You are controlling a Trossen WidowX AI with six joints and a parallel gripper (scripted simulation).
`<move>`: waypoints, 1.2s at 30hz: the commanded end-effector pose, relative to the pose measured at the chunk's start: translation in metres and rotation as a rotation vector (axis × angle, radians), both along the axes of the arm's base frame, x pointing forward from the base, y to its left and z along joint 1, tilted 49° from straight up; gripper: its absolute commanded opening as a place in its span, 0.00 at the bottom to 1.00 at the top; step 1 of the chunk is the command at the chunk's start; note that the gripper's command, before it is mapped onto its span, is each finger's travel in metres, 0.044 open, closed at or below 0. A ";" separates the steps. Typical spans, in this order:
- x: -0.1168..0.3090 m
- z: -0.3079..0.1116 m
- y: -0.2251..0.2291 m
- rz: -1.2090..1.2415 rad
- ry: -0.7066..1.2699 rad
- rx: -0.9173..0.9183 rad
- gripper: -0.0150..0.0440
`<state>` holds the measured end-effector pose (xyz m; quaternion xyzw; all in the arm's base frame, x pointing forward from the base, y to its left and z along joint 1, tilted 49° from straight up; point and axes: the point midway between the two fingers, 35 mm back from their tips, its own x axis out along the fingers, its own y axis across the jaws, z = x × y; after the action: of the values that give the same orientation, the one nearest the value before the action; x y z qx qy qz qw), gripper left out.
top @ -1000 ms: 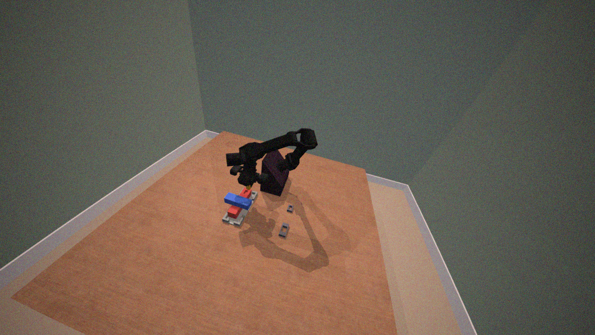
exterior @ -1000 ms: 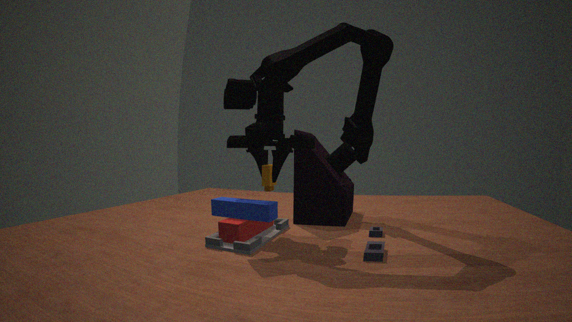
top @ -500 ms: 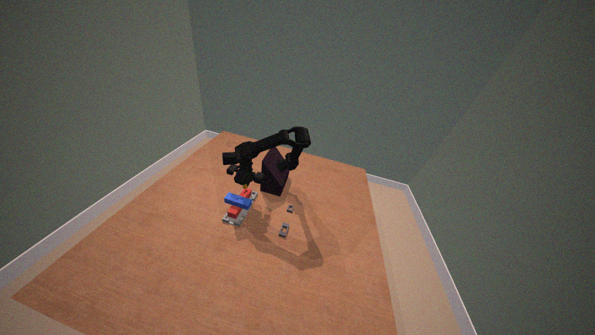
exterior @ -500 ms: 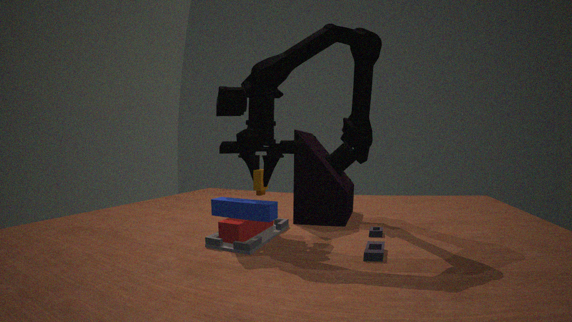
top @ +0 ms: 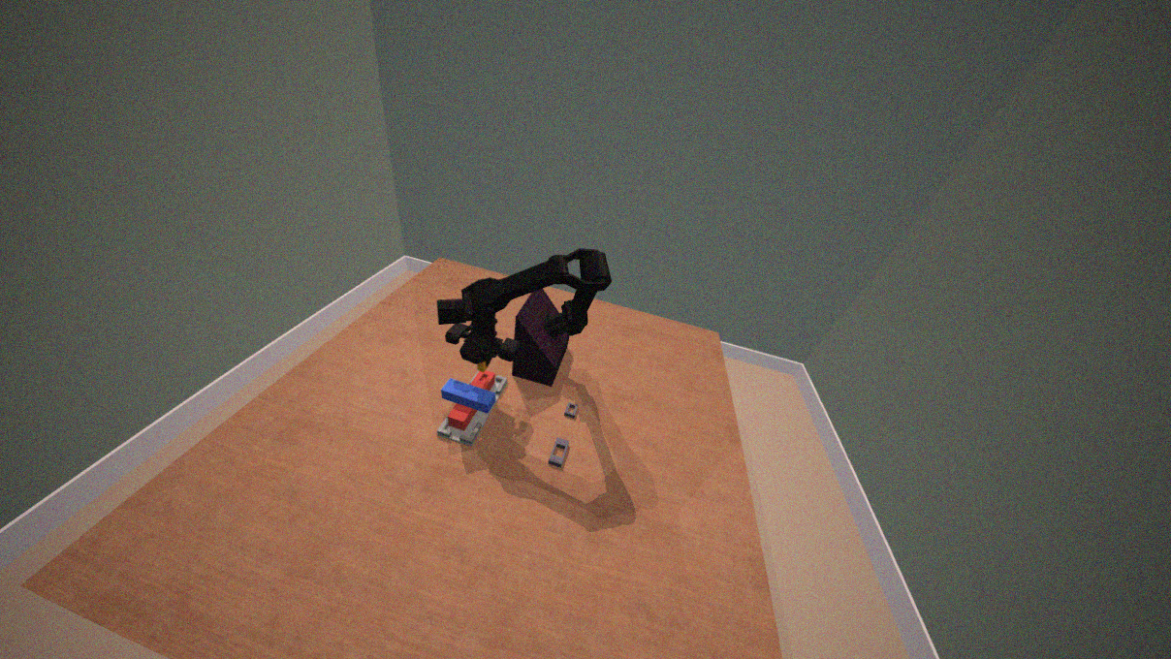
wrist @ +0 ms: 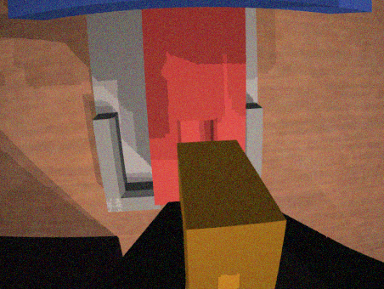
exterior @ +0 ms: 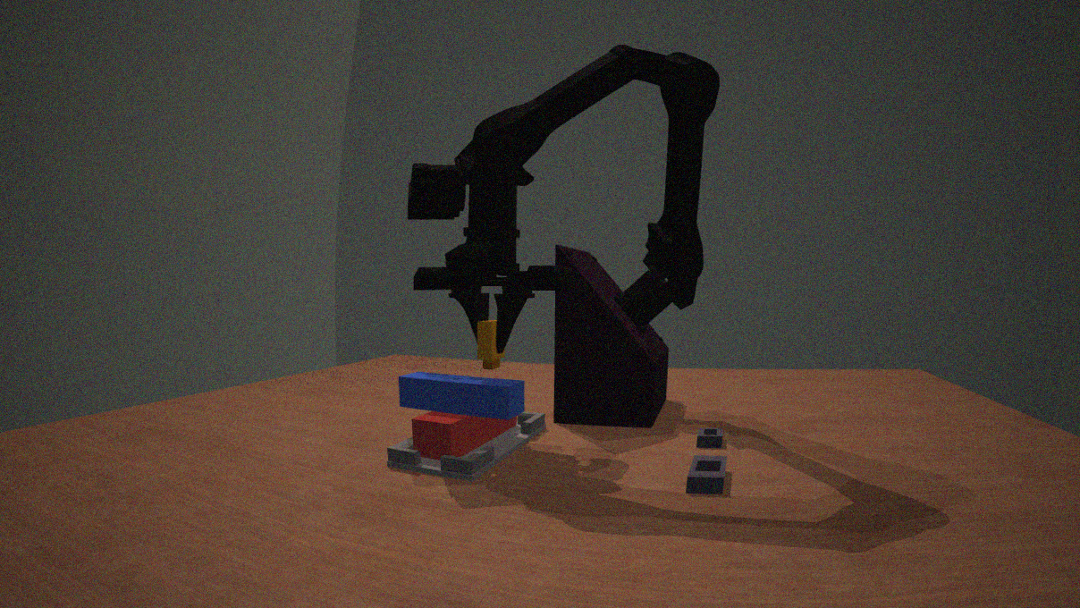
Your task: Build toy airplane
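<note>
The red fuselage (top: 460, 416) (exterior: 435, 435) (wrist: 195, 93) lies in the grey cradle (top: 494, 394) (exterior: 498, 453) (wrist: 110, 144). The blue wing (top: 467, 395) (exterior: 460, 394) (wrist: 191, 9) lies crosswise on top of the fuselage; its tab is hidden. My gripper (exterior: 491, 349) is shut on the yellow tail fin (top: 482, 365) (exterior: 488, 343) (wrist: 234, 251) and holds it upright above the tail end of the fuselage. In the wrist view the tail socket (wrist: 208, 130) shows just beyond the fin, partly hidden by it. A gap shows between fin and wing in the exterior view.
Two small grey open-topped holders stand on the table right of the cradle: a larger one (top: 551, 463) (exterior: 705, 483) and a smaller one (top: 570, 416) (exterior: 709, 443). The arm's dark wedge-shaped base (top: 534, 360) (exterior: 604, 362) stands behind the cradle.
</note>
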<state>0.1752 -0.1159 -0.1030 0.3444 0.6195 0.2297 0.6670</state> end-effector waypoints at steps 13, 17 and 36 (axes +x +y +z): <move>0.001 -0.009 0.006 0.006 -0.001 -0.006 0.36; 0.002 -0.013 0.011 0.006 -0.001 -0.005 0.36; 0.004 -0.028 0.028 0.007 -0.002 -0.004 0.36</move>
<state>0.1794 -0.0912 -0.1301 0.3371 0.6213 0.2315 0.6684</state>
